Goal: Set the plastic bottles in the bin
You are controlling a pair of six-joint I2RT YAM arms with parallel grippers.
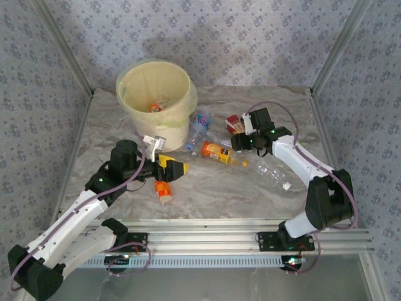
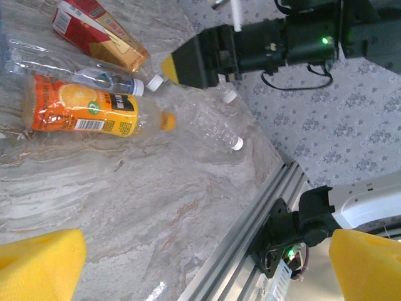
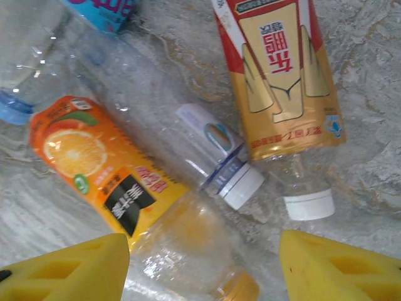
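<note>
With our right gripper [image 3: 203,257] open and the orange bottle [image 3: 100,169] lying below its pads [image 3: 62,269], we should centre on the bottle's clear body before squeezing; the bin [image 1: 144,122] stands off to the left.

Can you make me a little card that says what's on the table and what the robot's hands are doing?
Bin: cream, yellow bag liner, back left of the table, a bottle inside
Loose bottles: lying flat between the two arms
Left end effector: open, empty
Right end effector: open, over the orange juice bottle, not gripping it
Next to that bottle: red-and-gold tea bottle
</note>
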